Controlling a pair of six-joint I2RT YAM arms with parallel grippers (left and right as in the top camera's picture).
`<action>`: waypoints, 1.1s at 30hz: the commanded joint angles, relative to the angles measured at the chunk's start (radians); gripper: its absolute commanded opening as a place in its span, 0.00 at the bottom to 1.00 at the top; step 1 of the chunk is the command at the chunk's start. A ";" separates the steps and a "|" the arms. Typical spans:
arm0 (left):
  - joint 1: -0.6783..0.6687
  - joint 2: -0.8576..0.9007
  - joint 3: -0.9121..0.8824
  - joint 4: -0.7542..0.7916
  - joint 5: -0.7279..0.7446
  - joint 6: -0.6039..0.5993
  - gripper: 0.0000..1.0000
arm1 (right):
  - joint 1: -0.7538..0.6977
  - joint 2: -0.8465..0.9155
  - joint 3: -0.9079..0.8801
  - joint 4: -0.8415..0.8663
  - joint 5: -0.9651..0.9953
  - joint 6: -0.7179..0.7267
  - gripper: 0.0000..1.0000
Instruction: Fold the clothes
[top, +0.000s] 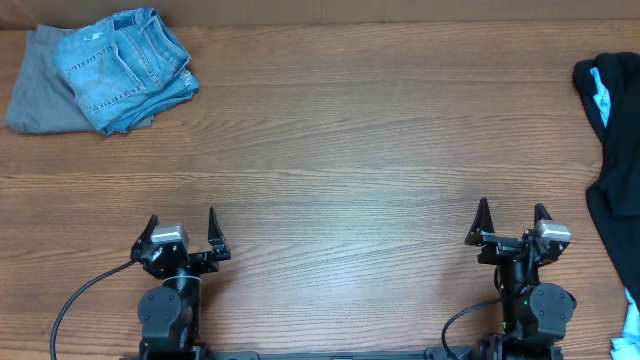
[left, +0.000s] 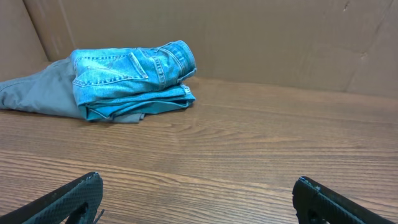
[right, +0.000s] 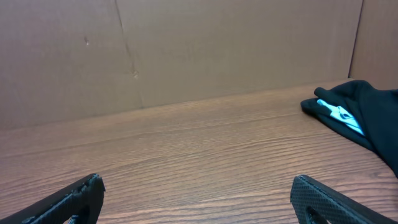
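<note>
Our left claw gapes empty near the front edge of the table, and our right claw gapes likewise. We see the black garment bunched at the right edge, its length running front-to-back, nearest our right claw.

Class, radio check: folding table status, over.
Left gripper open, empty. Right gripper open, empty. Black garment crumpled at right edge, untouched. Jeans, grey cloth far left.

At the right edge of the table, the clothes are lying. The jeans are sitting in the far left corner, partly overlapping a cloth.
</note>
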 joint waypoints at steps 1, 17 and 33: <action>-0.003 0.003 -0.003 0.000 0.009 0.019 1.00 | -0.006 0.002 -0.010 0.004 0.010 -0.003 1.00; -0.030 0.003 -0.003 0.000 0.016 0.019 1.00 | -0.006 0.002 -0.010 0.004 0.010 -0.003 1.00; -0.030 0.003 -0.003 0.000 0.016 0.019 1.00 | -0.006 0.002 -0.010 0.004 0.010 -0.003 1.00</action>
